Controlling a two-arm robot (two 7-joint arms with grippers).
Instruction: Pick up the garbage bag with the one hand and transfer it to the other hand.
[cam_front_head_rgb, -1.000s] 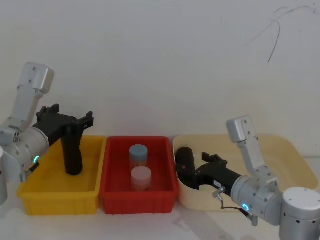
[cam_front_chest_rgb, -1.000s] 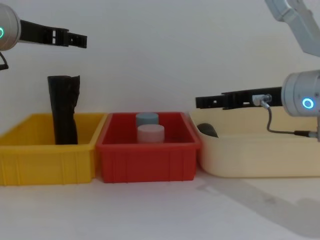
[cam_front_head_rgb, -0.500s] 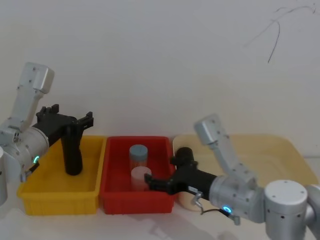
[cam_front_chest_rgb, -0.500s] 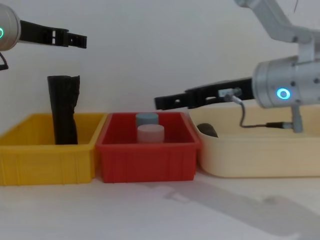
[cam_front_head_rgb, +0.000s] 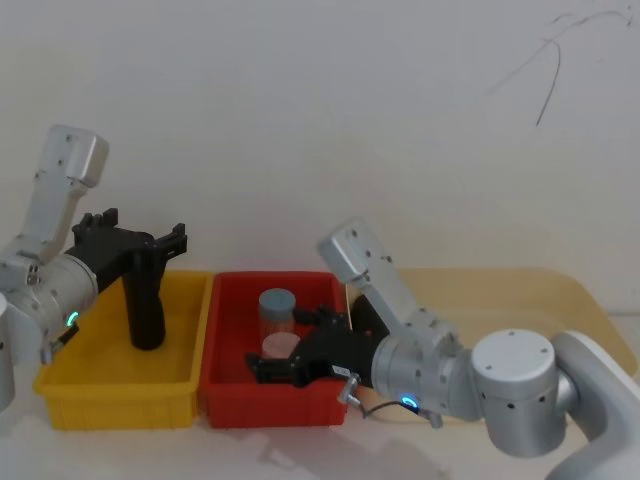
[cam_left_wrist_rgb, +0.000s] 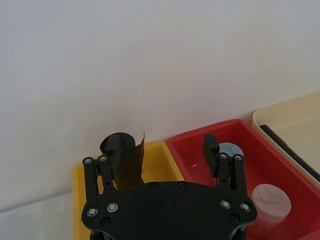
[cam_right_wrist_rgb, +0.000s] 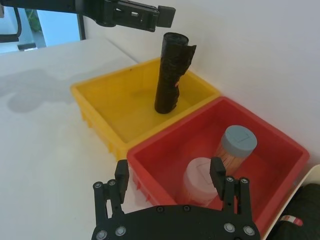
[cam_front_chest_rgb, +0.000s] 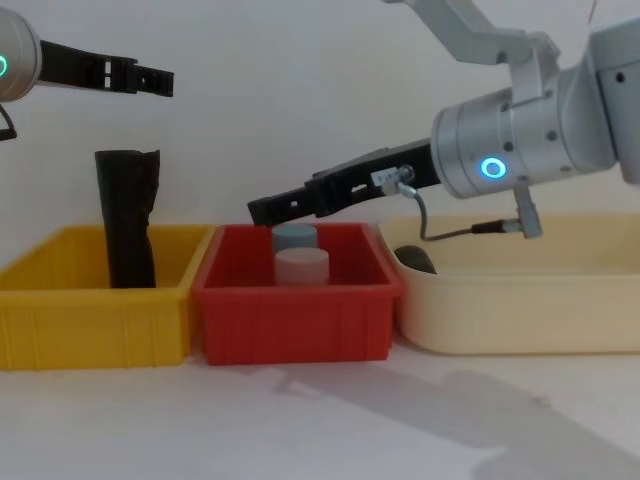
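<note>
**While garbage bag (cam_front_head_rgb: 147, 300) stands in yellow bin (cam_front_head_rgb: 118, 402), right gripper (cam_front_head_rgb: 285, 348) hangs over red bin (cam_front_head_rgb: 275, 405)**

Head view: the garbage bag stands upright at eight o'clock, the left gripper (cam_front_head_rgb: 143, 238) over it. Left wrist view: its fingers (cam_left_wrist_rgb: 211, 147) are spread, empty. Right wrist view: the right gripper's fingers (cam_right_wrist_rgb: 217, 175) are apart, holding nothing. Chest view: the left gripper, at ten o'clock, hangs clear above the garbage bag.

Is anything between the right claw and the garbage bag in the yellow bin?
Nothing visible. The right claw hangs open above the rim of the red bin, and the garbage bag stands upright in the yellow bin, rising above the walls between them.
</note>
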